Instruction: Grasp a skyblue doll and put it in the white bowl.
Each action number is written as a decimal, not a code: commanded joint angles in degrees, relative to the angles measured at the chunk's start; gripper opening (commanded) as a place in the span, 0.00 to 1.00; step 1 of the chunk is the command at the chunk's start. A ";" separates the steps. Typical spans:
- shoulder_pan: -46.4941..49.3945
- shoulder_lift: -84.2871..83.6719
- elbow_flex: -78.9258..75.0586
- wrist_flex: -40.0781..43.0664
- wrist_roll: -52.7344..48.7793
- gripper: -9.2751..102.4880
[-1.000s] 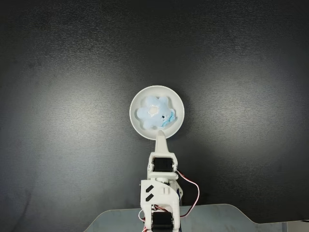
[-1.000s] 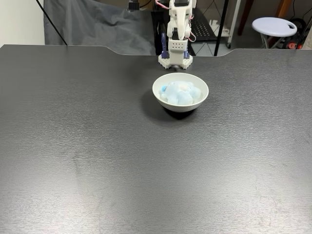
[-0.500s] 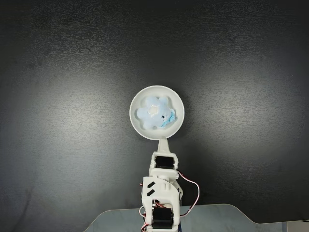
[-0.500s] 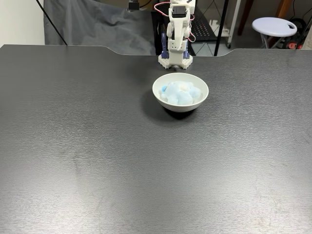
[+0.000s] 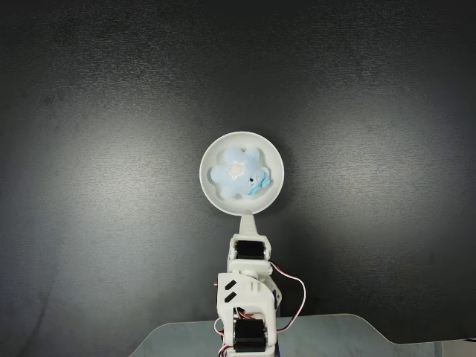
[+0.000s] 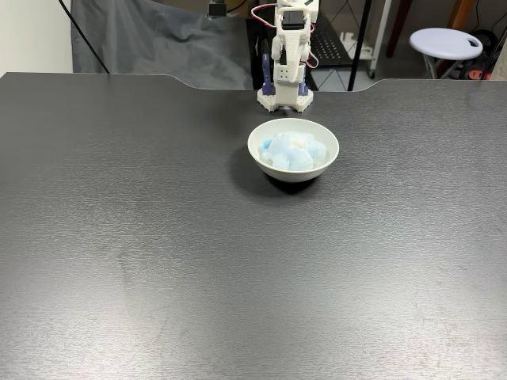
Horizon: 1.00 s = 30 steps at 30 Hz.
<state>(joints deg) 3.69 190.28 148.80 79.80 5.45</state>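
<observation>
Pincer [image 5: 248, 220] folded back beside white bowl [image 5: 216, 195], empty; open or clenched, cannot tell. Skyblue doll [image 5: 239, 173] inside: likely soft, light, squashy; best pinched across a lobe.

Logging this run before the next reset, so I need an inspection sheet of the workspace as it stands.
Surface: dark textured table, bare around the bowl.
Job's things: skyblue doll lies inside the white bowl, which stands just in front of the arm's base.
Clutter: nothing seen on the table.
Gripper: gripper pulled back by the bowl's rim, holding nothing; open or shut cannot be told.
Cables: red and white wires loop beside the arm.
Surroundings: grey cloth and a white stool behind the table.
</observation>
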 commanded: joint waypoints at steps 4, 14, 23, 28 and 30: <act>0.00 1.14 4.48 -0.18 0.44 0.07; 0.00 1.05 15.03 -6.15 0.44 0.07; -0.26 1.14 18.46 -7.47 0.44 0.07; -0.18 1.14 18.54 -7.82 0.44 0.07; -0.09 1.14 18.54 -7.91 0.44 0.07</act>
<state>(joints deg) 3.69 191.25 167.96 73.12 5.45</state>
